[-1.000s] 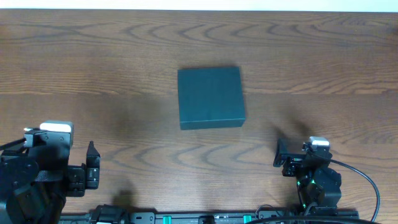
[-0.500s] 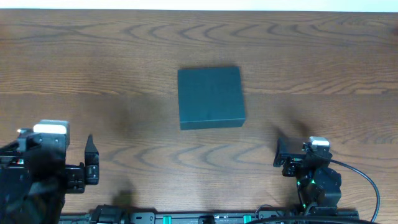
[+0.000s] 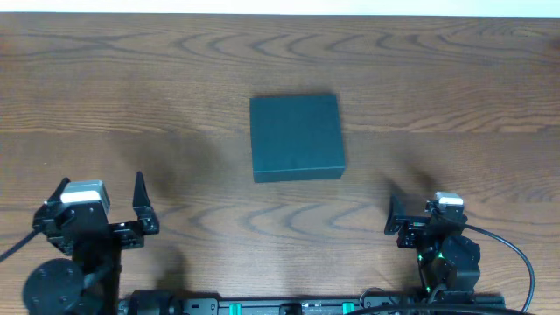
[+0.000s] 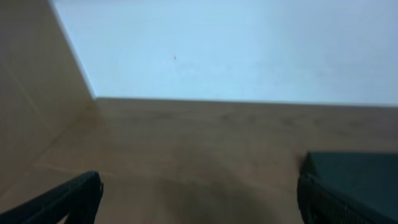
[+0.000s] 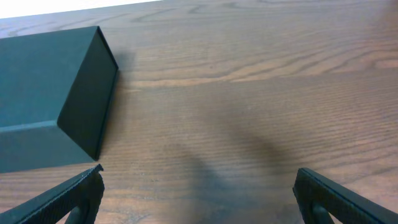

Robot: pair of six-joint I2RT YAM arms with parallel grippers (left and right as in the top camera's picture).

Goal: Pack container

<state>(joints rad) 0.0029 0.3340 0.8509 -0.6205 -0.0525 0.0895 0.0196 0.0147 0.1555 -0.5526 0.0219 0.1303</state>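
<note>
**Both grippers open and empty, container shut mid-table**

- Container (image 3: 296, 137): dark teal box, lid flat and closed, flat on the wooden table (image 3: 455, 70). In the overhead view it sits just toward 12 o'clock from table centre. Edges run nearly square to the table edges. Nothing on top of it and nothing touching it.
- Left gripper (image 3: 101, 182): at 8 o'clock in the overhead view, near the front edge. Jaws spread wide with nothing between them, only bare table. It points toward 12 o'clock. The container lies between 2 and 3 o'clock from it, well apart.
- Left wrist view: both fingertips (image 4: 74, 196) show at the bottom corners, with wood grain between them. A corner of the container shows at 4 o'clock, just behind the right-hand finger. The view is soft, so I can't tell the gap between them. A pale wall (image 4: 249, 50) stands beyond the far table edge.
- Right gripper (image 5: 199, 186): at 4 o'clock in the overhead view, jaws wide apart and holding nothing. The container lies at 10 o'clock from it, apart, no contact.
- Right wrist view: the container fills the 10 o'clock corner, with its near vertical corner edge facing the camera. Bare table between the fingers.
- A black cable (image 3: 518, 262) loops off the right arm at 4 o'clock.
</note>
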